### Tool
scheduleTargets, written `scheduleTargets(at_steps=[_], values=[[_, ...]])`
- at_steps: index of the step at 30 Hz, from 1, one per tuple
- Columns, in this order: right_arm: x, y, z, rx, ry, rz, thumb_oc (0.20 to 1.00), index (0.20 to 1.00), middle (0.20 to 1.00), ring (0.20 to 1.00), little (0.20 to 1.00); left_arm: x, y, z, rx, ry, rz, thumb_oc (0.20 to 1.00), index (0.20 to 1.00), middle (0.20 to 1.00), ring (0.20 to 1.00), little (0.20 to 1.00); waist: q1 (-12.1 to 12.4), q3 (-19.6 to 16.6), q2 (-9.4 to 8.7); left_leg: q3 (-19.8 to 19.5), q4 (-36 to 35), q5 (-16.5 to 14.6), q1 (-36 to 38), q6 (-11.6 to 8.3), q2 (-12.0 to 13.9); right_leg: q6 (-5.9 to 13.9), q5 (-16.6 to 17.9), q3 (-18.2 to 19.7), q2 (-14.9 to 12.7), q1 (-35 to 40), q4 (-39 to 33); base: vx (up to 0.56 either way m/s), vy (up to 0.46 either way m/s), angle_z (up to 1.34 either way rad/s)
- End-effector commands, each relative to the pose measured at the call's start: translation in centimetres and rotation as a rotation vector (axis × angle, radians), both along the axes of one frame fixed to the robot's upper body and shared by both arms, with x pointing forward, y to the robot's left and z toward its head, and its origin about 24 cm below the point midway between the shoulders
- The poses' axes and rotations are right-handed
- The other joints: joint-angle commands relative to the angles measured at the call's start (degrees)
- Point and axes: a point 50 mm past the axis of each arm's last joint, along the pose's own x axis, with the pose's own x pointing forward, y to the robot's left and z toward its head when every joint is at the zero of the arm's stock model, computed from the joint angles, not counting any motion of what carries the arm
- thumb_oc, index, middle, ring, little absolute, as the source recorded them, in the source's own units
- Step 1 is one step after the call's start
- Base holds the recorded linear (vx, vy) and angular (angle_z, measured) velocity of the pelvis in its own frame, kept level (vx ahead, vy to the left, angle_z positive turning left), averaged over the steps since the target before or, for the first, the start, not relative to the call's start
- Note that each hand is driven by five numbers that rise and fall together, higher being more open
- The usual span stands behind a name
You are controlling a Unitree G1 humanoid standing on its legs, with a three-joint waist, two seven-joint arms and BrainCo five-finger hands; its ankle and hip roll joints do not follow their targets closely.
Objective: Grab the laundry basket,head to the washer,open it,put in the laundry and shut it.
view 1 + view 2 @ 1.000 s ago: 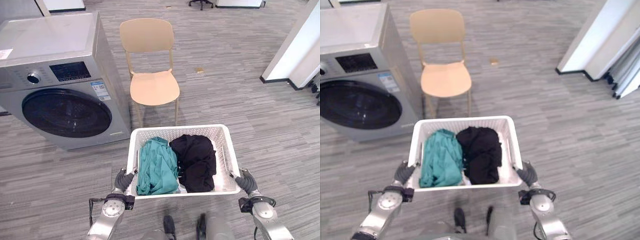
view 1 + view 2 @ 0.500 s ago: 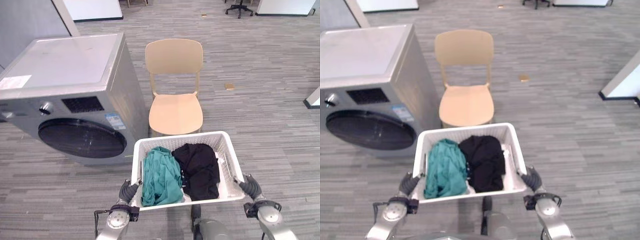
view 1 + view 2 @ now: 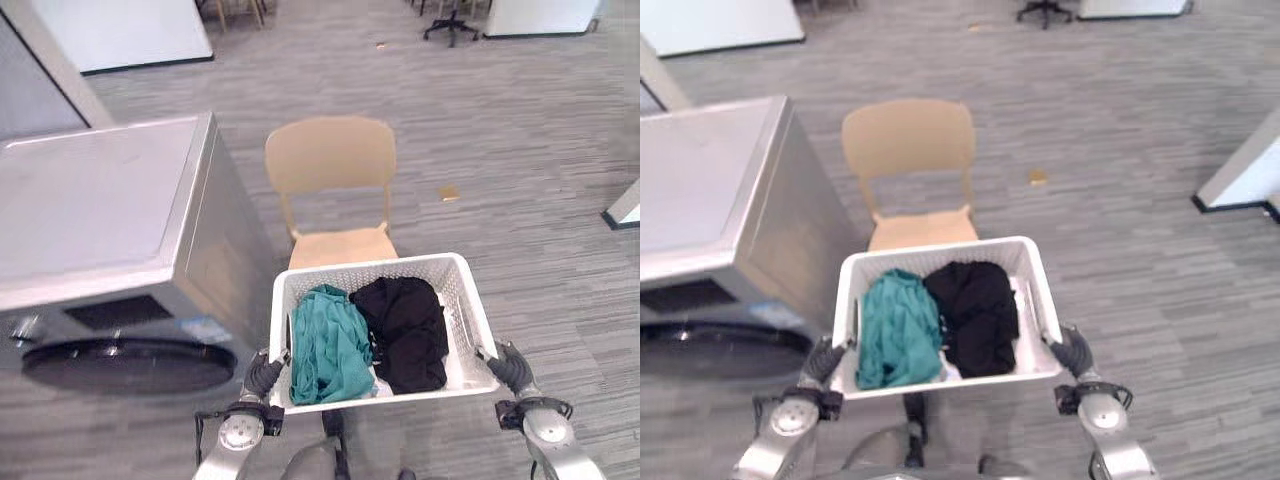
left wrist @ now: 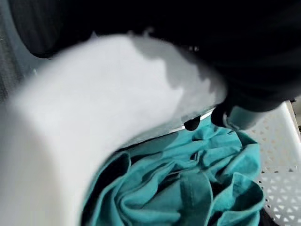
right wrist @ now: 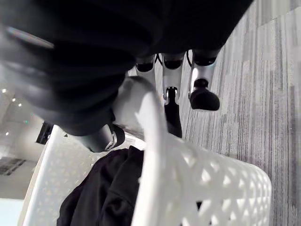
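Observation:
I carry a white perforated laundry basket [image 3: 460,290] in front of me, above the floor. A teal garment [image 3: 325,345] lies in its left half and a black garment [image 3: 408,330] in its right half. My left hand [image 3: 262,374] is curled round the basket's left rim, thumb inside over the teal cloth [image 4: 188,183]. My right hand [image 3: 508,366] is curled round the right rim [image 5: 150,141]. The silver front-loading washer [image 3: 100,220] stands at the left, its dark round door [image 3: 130,365] shut.
A beige chair [image 3: 332,180] stands right beside the washer, directly beyond the basket. Grey striped floor [image 3: 540,170] opens to the right. A white wall base [image 3: 625,210] sits at the far right, and an office chair base [image 3: 450,22] at the top.
The camera has moved closer to the washer and chair; the washer now sits lower left, seen more from above. Both hands keep hold of the basket.

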Motion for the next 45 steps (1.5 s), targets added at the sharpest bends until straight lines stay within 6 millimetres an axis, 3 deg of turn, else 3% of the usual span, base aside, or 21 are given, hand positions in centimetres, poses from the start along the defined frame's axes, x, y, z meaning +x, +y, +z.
scheduleTargets(at_steps=[1, 5, 7, 10, 18, 25, 34, 40, 45], values=[[2.5, 1.8, 3.2, 0.117, -0.211, 0.058, 0.2, 0.2, 0.2, 0.2, 0.2, 2.9, -0.4, 4.5, -0.056, -0.252, -0.068, 0.2, 0.2, 0.2, 0.2, 0.2, 2.1, -1.3, -2.11, 1.7, 6.0, -8.3, 4.2, -2.96, 0.2, 3.51, 0.9, -3.1, -1.9, -8.3, 6.8, 0.09, 0.052, -0.58], [2.7, 2.4, 3.1, 0.136, -0.202, 0.073, 0.2, 0.2, 0.2, 0.2, 0.2, 2.7, 0.1, 4.6, -0.046, -0.253, -0.059, 0.2, 0.2, 0.2, 0.2, 0.2, 2.1, -0.9, -2.15, 3.9, 4.7, -9.5, 6.7, -2.48, 0.5, 3.67, 3.1, -4.2, -2.3, -13.2, 6.9, 0.12, 0.011, -0.38], [2.8, 2.6, 2.9, 0.145, -0.199, 0.072, 0.2, 0.2, 0.2, 0.2, 0.2, 2.8, 0.6, 4.9, -0.027, -0.27, -0.045, 0.2, 0.2, 0.2, 0.2, 0.2, 1.3, 0.5, -2.09, 3.7, 4.0, -10.9, 9.5, -3.01, 1.0, 4.21, 6.5, -6.9, -4.1, -17.2, 1.0, 0.21, -0.107, -0.22], [2.4, 2.2, 2.4, 0.135, -0.173, 0.061, 0.2, 0.2, 0.2, 0.2, 0.2, 2.7, 0.5, 4.7, -0.028, -0.268, -0.04, 0.2, 0.2, 0.2, 0.2, 0.2, 1.3, -0.7, -3.01, 3.1, 4.1, -11.8, 10.9, -3.26, 0.2, 4.54, 9.2, -6.3, -4.3, -14.0, -4.4, 0.24, -0.137, 0.29], [2.1, 2.1, 0.8, 0.095, -0.092, 0.058, 0.2, 0.2, 0.2, 0.2, 0.2, 2.7, 0.5, 3.7, -0.025, -0.23, 0.004, 0.2, 0.2, 0.2, 0.2, 0.2, 1.8, -3.0, -2.47, 1.6, -0.9, -9.3, 13.5, -5.41, 1.9, 3.71, 8.4, -9.1, -2.6, -8.8, -8.6, 0.16, -0.112, 0.36], [5.2, 3.5, 2.0, 0.069, -0.16, 0.073, 0.2, 0.2, 0.2, 0.2, 0.2, 6.2, -0.7, 4.5, -0.025, -0.281, 0.058, 0.2, 0.2, 0.2, 0.2, 0.2, 1.9, -0.1, -1.91, 0.3, -1.7, -7.4, 9.4, -6.09, 2.9, 3.03, 7.6, -10.3, -1.9, -13.0, -7.3, -0.04, -0.052, 0.02], [10.9, 7.3, 5.6, 0.044, -0.311, 0.13, 0.2, 0.2, 0.2, 0.2, 0.2, 12.3, -2.0, 8.1, -0.001, -0.42, 0.136, 0.2, 0.2, 0.2, 0.2, 0.2, 2.8, 6.3, -2.49, -3.5, 5.5, -6.9, -9.0, -6.17, 3.4, 2.42, 7.1, -9.6, -3.0, -30.1, 0.6, -0.17, -0.011, 0.1], [13.1, 9.6, 7.5, 0.021, -0.371, 0.168, 0.2, 0.2, 0.2, 0.2, 0.2, 14.6, -1.8, 10.3, 0.054, -0.486, 0.178, 0.2, 0.2, 0.2, 0.2, 0.2, 3.4, 9.4, -2.78, -5.0, 7.9, -6.1, -15.2, -6.3, 2.9, 2.38, 7.6, -10.0, -3.9, -34.5, 1.8, -0.06, 0.012, 0.07], [13.8, 10.9, 8.0, 0.005, -0.386, 0.192, 0.2, 0.2, 0.2, 0.2, 0.2, 15.1, -1.6, 10.7, 0.066, -0.503, 0.219, 0.2, 0.2, 0.2, 0.2, 0.2, 3.9, 11.5, -2.72, -5.4, 8.2, -5.6, -16.5, -6.51, 2.7, 2.4, 8.0, -10.5, -4.2, -35.2, 1.7, -0.02, 0.016, 0.02]])
